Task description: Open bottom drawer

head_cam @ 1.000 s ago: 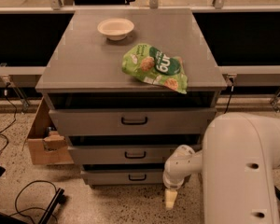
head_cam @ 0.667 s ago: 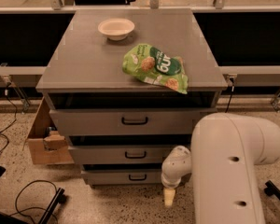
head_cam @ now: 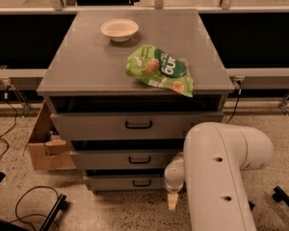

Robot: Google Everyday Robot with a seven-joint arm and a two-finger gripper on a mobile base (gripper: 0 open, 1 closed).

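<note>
The grey cabinet has three drawers. The bottom drawer point(head_cam: 120, 182) is the lowest, with a shallow grey front and a small black loop handle point(head_cam: 141, 182). Its front stands about flush with the drawers above. My gripper point(head_cam: 172, 200) hangs low beside the drawer's right end, just above the floor, to the right of the handle and apart from it. My white arm point(head_cam: 216, 177) covers the drawer's right end.
The middle drawer point(head_cam: 125, 160) and top drawer point(head_cam: 135, 125) sit above. A green snack bag point(head_cam: 159, 70) and a white bowl point(head_cam: 119, 29) lie on the cabinet top. A cardboard box point(head_cam: 43, 143) stands at the left. Black cables point(head_cam: 33, 206) lie on the floor.
My white arm has swung left and now covers more of the cabinet's lower right. The gripper has shifted slightly left. The drawers have not moved.
</note>
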